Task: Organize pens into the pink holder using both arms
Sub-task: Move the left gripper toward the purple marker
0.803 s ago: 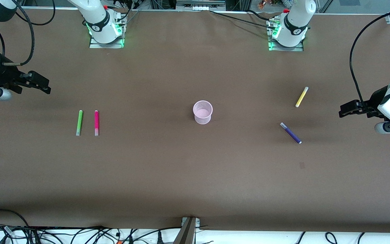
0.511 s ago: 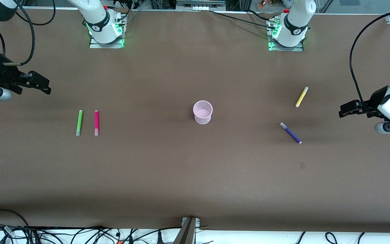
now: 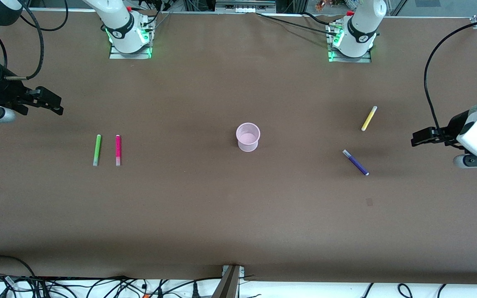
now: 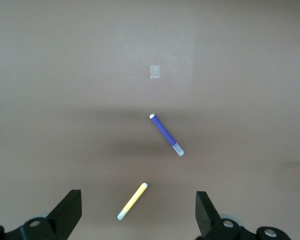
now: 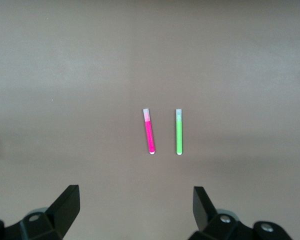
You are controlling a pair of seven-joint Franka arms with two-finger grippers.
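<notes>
The pink holder (image 3: 247, 137) stands upright and empty mid-table. The green pen (image 3: 97, 150) and magenta pen (image 3: 118, 150) lie side by side toward the right arm's end; both show in the right wrist view, green (image 5: 179, 132) and magenta (image 5: 149, 131). The yellow pen (image 3: 369, 118) and purple pen (image 3: 355, 162) lie toward the left arm's end; both show in the left wrist view, yellow (image 4: 132, 201) and purple (image 4: 166, 134). My right gripper (image 3: 56, 105) is open and empty above the table edge. My left gripper (image 3: 415, 139) is open and empty, up beside the yellow and purple pens.
A small pale tape mark (image 3: 369, 202) sits on the brown table, nearer the front camera than the purple pen. The arm bases (image 3: 128, 35) stand along the table's robot side. Cables (image 3: 97, 285) lie off the table's front edge.
My left gripper has come down slightly. The right gripper and all pens have stayed put.
</notes>
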